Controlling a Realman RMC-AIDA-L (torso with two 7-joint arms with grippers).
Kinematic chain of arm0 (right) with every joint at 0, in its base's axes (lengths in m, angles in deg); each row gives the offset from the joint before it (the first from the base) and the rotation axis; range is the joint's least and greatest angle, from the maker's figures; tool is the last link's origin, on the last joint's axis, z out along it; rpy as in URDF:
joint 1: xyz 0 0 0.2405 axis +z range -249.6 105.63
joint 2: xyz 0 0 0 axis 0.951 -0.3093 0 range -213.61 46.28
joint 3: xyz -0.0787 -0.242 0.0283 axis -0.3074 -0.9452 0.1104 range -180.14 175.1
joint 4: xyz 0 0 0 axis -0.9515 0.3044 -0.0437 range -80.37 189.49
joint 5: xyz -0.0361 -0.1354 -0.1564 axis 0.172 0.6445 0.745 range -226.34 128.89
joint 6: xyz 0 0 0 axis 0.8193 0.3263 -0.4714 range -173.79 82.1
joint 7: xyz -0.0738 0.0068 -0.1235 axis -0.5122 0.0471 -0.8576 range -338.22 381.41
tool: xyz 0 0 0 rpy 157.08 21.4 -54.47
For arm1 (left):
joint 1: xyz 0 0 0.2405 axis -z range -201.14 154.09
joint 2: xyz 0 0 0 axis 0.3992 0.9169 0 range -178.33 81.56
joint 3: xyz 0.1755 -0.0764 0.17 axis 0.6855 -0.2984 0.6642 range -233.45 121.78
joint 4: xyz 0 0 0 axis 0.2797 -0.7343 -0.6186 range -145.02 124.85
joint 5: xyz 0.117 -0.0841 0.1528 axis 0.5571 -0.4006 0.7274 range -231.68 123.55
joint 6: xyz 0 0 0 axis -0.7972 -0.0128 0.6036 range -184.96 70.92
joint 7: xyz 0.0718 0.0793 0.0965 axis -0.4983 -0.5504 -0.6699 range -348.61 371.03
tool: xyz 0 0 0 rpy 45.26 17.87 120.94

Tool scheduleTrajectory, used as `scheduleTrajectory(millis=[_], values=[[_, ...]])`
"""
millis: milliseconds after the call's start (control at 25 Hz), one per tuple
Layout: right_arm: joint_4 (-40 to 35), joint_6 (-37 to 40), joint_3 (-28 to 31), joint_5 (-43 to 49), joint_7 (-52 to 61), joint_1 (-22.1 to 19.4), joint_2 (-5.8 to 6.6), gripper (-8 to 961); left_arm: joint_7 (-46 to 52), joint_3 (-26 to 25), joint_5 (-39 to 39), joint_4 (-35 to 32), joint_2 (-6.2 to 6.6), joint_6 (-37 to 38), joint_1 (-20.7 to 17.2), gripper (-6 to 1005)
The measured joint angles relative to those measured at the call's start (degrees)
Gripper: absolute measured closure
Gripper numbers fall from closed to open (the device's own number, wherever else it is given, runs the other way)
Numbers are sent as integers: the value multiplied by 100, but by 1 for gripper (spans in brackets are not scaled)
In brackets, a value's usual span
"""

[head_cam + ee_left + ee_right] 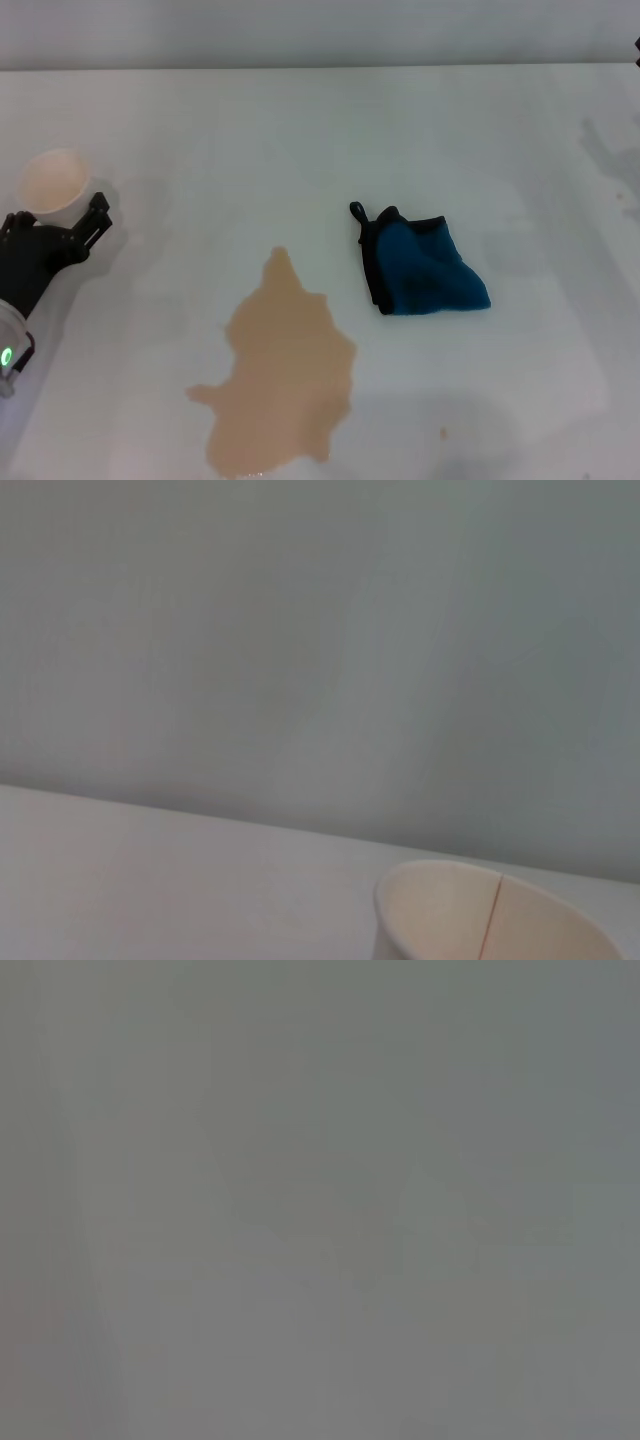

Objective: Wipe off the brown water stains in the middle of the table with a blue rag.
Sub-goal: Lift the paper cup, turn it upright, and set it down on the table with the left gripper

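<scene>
Left gripper [92, 215], open, sits just beside paper cup [52, 182]; your swing toward blue rag [425, 270] could topple it.

We see only a bit of the robot's body, all in the head view at the left edge. The left gripper [92, 215] is matte black w/ blocky, angular finger links, stepped/notched edges, and short dark fingertips [100, 205]. Behind it sits a chunkier black housing, approx. box-shaped. Lower down, a pale grey-white rounded wrist section [10, 345] carries a small glowing green indicator light [6, 356] w/ a dark ring beside it. At the upper right corner we spot a tiny black sliver; can't tell what part it is.
</scene>
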Motion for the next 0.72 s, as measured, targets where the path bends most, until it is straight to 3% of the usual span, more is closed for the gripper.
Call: scheduleTrajectory(millis=[720], values=[[-17,143,19,0,-6,-27,11,84,-6,6,9,86,-4,298,-197,111]])
